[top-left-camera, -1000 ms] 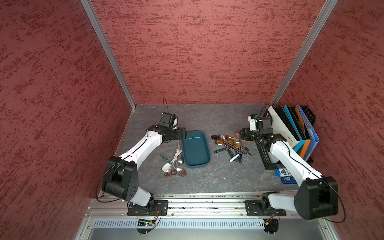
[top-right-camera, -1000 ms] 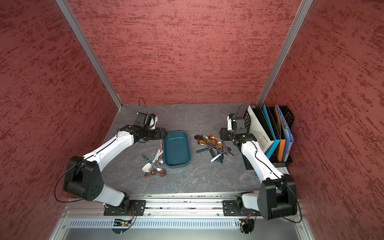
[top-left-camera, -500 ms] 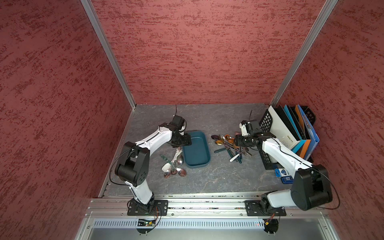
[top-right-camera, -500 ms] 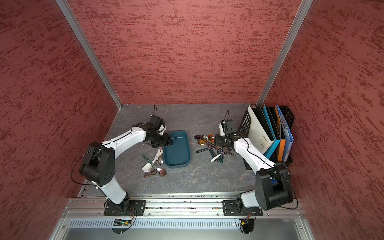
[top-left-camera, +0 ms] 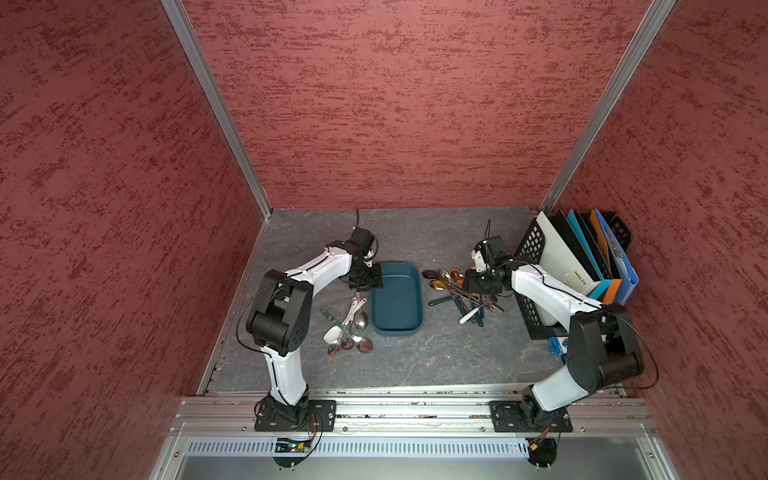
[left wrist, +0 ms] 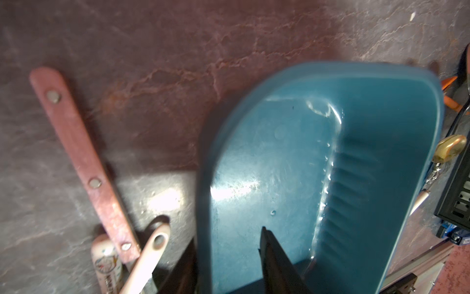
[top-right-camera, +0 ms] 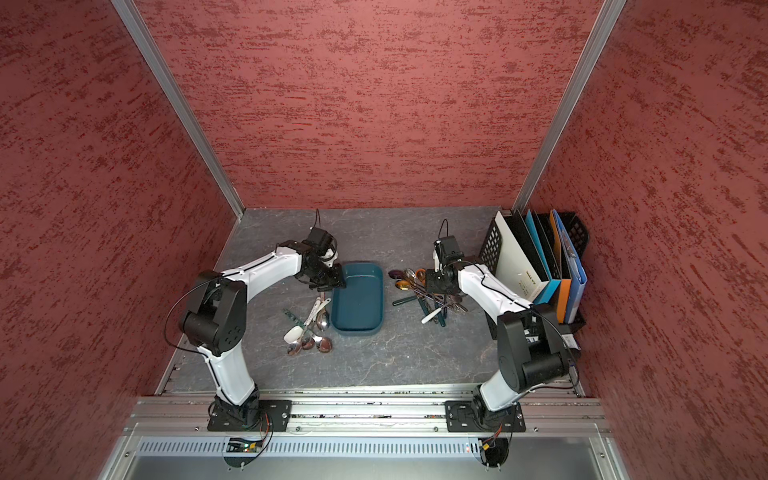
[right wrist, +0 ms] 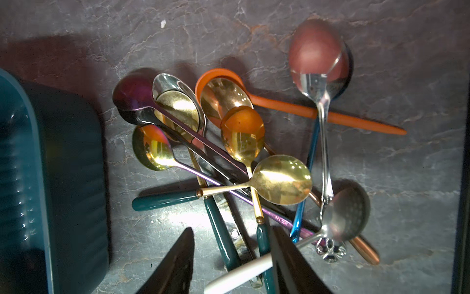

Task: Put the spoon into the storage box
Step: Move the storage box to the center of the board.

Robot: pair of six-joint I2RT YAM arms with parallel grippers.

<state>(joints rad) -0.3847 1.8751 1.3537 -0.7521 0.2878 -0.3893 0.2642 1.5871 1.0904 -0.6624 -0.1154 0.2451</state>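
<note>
Many spoons (right wrist: 279, 180), piled under right tool (right wrist: 231, 229)

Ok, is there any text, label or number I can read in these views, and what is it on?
Nothing reads clearly.
Lettering under a cartoon print on the white spoon handle: blurred.
Engraving on the purple spoon handle: too small.
Dark mark on the white folder: too small.
Label on the blue item beside the mesh rack: too small.

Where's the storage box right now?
In both top views the storage box lies mid-table between the two spoon piles; the left gripper straddles its far left corner.
</note>
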